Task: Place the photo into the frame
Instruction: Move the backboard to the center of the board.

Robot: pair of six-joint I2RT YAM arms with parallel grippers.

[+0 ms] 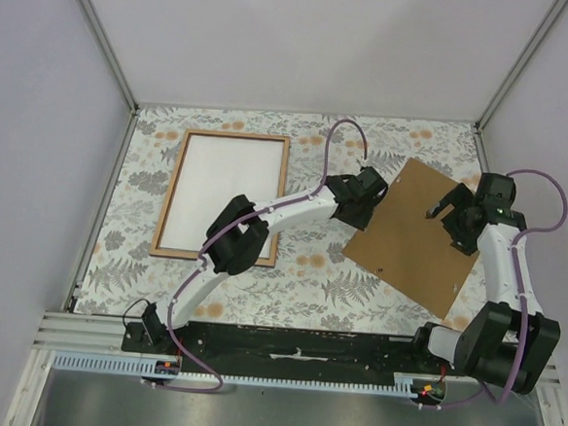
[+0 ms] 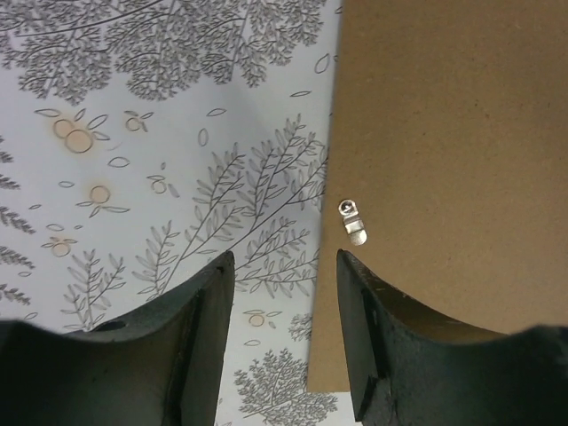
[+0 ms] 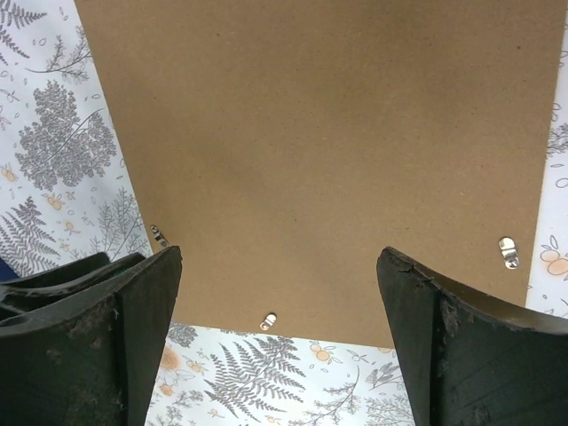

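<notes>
Near the far left corner of the table [image 1: 309,273], flat and wood side up: the frame [image 1: 169,193]. Inside its rim, filling it, white back up: the photo [image 1: 225,194]. On the right half of the table, turned at an angle and well apart from the frame: a brown board [image 1: 409,232]. At the board's left edge, the left gripper [image 2: 284,284], jaws partly open, astride that edge, close by a small metal clip [image 2: 353,222], nothing clamped between the fingers; touching the board or not, cannot tell. Above the board's far right edge, the right gripper [image 3: 277,293], jaws spread wide, holding nothing.
</notes>
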